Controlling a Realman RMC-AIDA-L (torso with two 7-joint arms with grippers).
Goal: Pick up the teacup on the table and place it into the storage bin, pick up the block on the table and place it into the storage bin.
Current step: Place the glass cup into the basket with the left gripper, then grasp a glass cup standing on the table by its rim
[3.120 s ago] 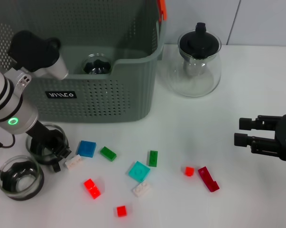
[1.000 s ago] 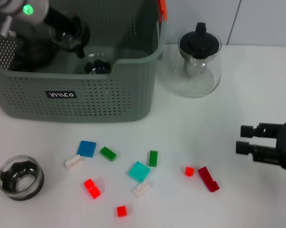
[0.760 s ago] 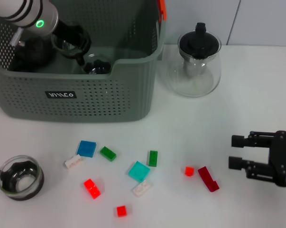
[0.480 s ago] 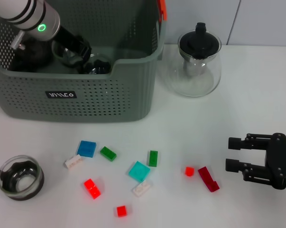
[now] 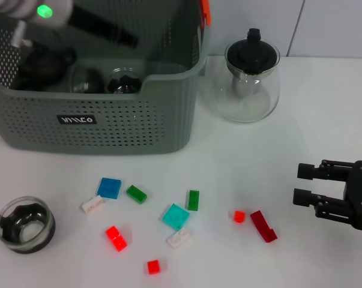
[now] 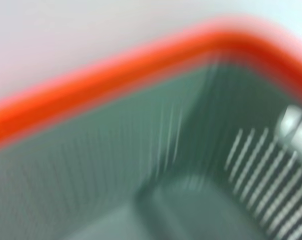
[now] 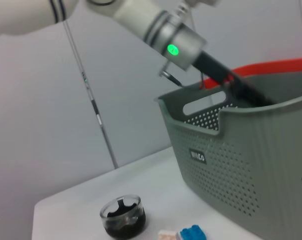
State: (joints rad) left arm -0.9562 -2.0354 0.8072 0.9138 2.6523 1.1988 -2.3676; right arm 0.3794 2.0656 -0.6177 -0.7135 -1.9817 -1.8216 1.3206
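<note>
The grey-green storage bin point(image 5: 168, 75) stands at the back left; it also shows in the right wrist view point(image 7: 251, 150). Two teacups lie inside it point(image 5: 87, 79) point(image 5: 123, 81). Another glass teacup point(image 5: 24, 224) with a black insert stands on the table at the front left. Coloured blocks lie in front of the bin, among them a blue one point(image 5: 110, 187) and a dark red one point(image 5: 263, 226). My left gripper point(image 5: 117, 37) is a blurred streak above the bin and holds nothing. My right gripper point(image 5: 304, 183) is open, just right of the dark red block.
A glass teapot point(image 5: 251, 72) with a black lid stands right of the bin. Green point(image 5: 194, 200), teal point(image 5: 176, 216), white point(image 5: 179, 239) and small red point(image 5: 153, 266) blocks are scattered on the white table. The left wrist view shows the bin's orange rim point(image 6: 115, 70) and inside.
My left gripper let a teacup go inside the bin and rose away from it. My right gripper pulled back a little to the right.
</note>
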